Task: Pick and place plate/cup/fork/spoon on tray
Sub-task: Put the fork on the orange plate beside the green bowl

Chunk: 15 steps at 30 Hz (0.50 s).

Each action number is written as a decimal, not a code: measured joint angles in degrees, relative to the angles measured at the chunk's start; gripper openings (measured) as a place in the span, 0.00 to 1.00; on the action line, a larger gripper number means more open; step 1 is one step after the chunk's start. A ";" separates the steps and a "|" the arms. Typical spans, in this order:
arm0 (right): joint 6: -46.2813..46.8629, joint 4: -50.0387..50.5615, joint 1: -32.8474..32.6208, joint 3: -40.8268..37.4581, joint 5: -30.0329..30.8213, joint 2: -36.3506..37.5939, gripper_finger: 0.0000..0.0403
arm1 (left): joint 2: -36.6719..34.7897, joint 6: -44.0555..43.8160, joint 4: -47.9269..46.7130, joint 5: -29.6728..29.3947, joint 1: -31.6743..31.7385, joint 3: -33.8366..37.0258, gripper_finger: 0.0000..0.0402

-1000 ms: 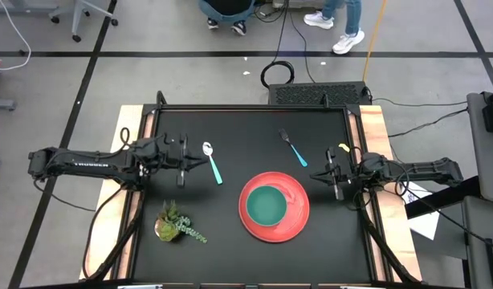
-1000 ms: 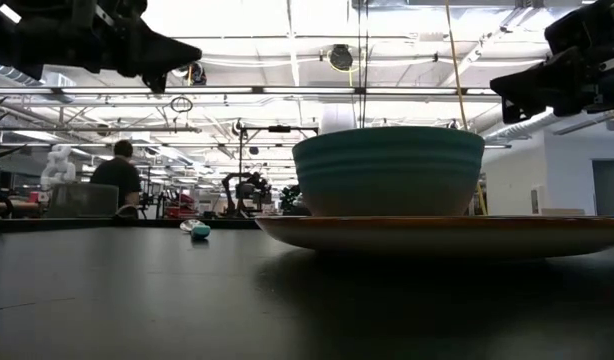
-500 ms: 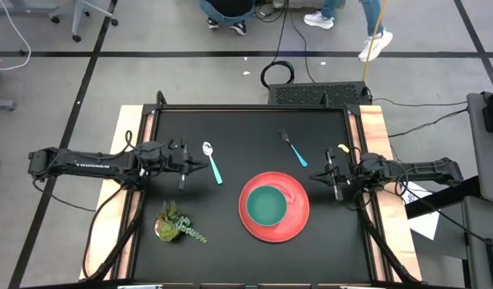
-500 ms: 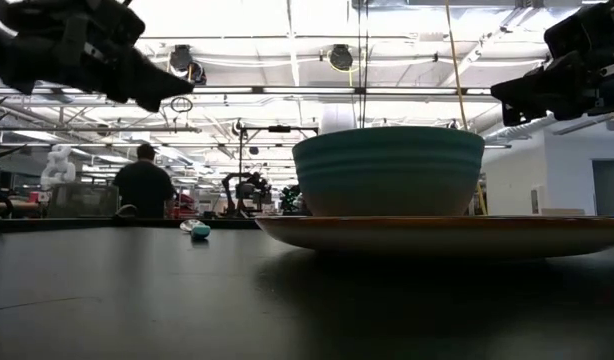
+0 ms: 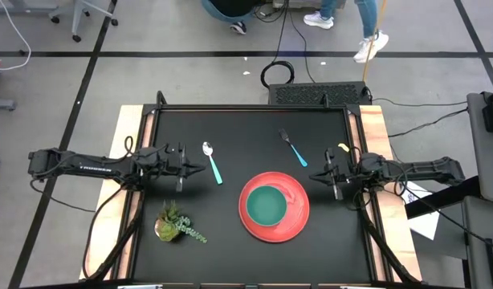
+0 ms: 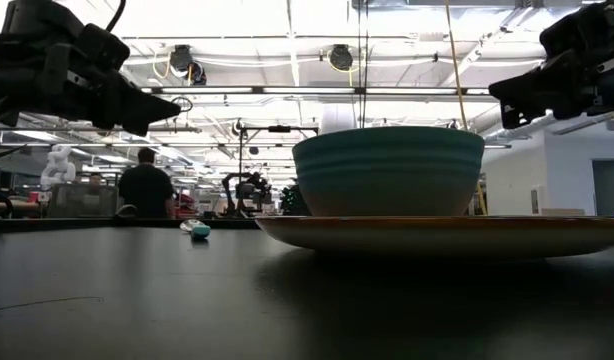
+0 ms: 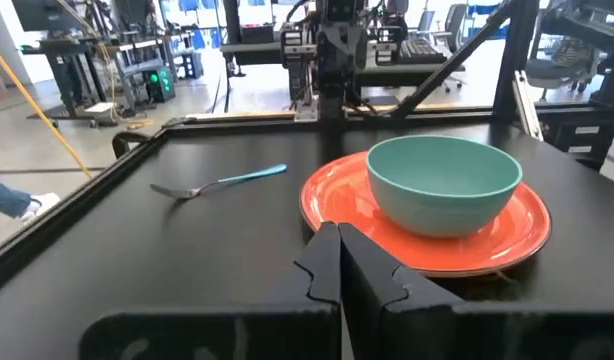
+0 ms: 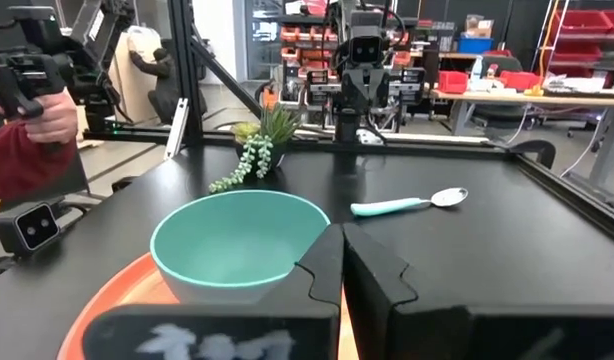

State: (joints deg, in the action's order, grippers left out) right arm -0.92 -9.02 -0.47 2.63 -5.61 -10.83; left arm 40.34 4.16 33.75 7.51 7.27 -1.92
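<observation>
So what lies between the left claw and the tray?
In the high view, the spoon lies on the table just ahead of the shut left claw, toward the tray; past it the black tabletop is bare up to the rim.

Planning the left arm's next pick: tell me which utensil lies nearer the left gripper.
The spoon, oval head, teal handle, just off the left gripper. The fork lies across the table.
</observation>
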 joint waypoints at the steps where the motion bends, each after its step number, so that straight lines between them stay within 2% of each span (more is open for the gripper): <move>1: 0.03 0.00 0.00 -0.01 0.00 -0.33 0.00 | -0.02 0.00 0.29 0.00 0.00 0.13 0.00; 4: -0.17 -0.24 -0.02 0.00 0.64 -1.58 0.00 | -0.02 0.04 0.45 0.00 0.00 0.65 0.00; 12: 2.03 -8.60 0.28 0.68 11.37 -7.24 0.00 | -0.02 -0.17 0.45 -0.04 0.00 0.88 0.01; 15: 4.44 -8.06 1.18 2.10 11.89 -9.91 0.00 | -0.02 -0.26 0.57 -0.06 0.00 0.88 0.01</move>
State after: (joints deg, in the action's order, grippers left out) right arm 3.52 -17.07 0.71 4.74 6.28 -20.74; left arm 40.32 3.90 34.32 7.44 7.27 -1.04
